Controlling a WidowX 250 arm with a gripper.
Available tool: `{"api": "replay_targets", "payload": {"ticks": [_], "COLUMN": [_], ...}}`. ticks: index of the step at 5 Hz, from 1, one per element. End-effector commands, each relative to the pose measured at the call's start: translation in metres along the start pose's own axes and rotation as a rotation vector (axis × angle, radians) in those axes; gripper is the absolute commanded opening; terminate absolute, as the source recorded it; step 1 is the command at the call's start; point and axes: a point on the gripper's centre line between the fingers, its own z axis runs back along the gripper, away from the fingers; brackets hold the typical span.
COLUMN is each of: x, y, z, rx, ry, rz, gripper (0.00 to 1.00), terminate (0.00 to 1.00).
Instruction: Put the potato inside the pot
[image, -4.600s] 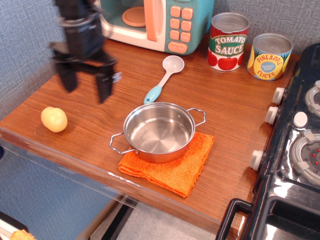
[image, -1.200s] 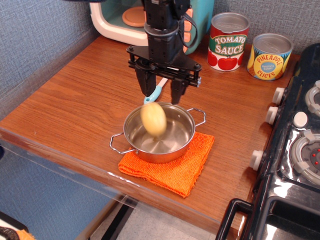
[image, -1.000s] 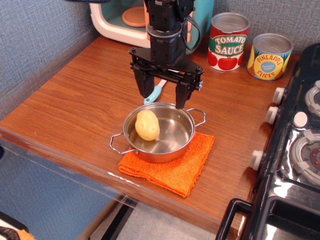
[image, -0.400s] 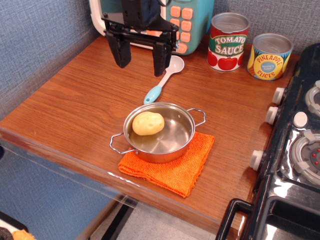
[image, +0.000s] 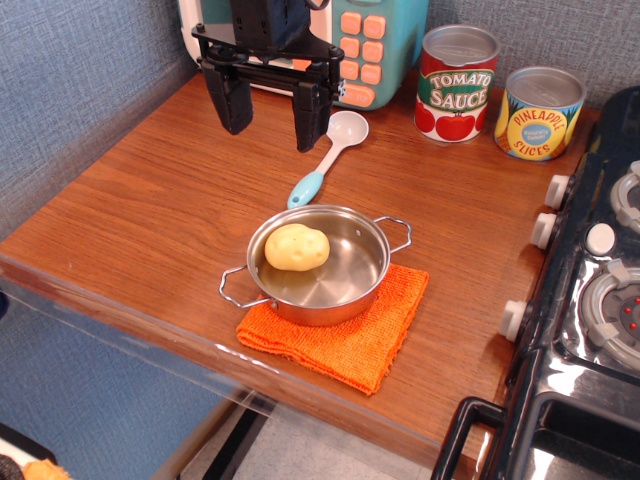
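Observation:
The pale-yellow potato (image: 296, 248) lies inside the shiny steel pot (image: 350, 288), against its left wall. The pot stands on an orange cloth (image: 350, 335) near the front of the wooden counter. My black gripper (image: 271, 122) is open and empty, raised above the counter to the upper left of the pot, well apart from it. Its two fingers (image: 235, 105) point down.
A white ladle with a blue handle (image: 326, 160) lies behind the pot. A toy microwave (image: 355, 45) stands at the back. A tomato sauce can (image: 456, 83) and a pineapple can (image: 539, 113) stand at the back right. A black stove (image: 590, 300) borders the right side.
The potato dropped from my gripper into the pot and settled against its left wall. My gripper rose and moved back and to the left, away from the pot, staying open.

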Motion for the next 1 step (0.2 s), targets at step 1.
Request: {"api": "replay_targets", "payload": {"ticks": [1], "x": [-0.0004], "y": [0.0002], "z": [0.0122], "rx": [0.002], "ry": [-0.035], "rz": [-0.001], "gripper": [1.00], "terminate": [1.00]}}
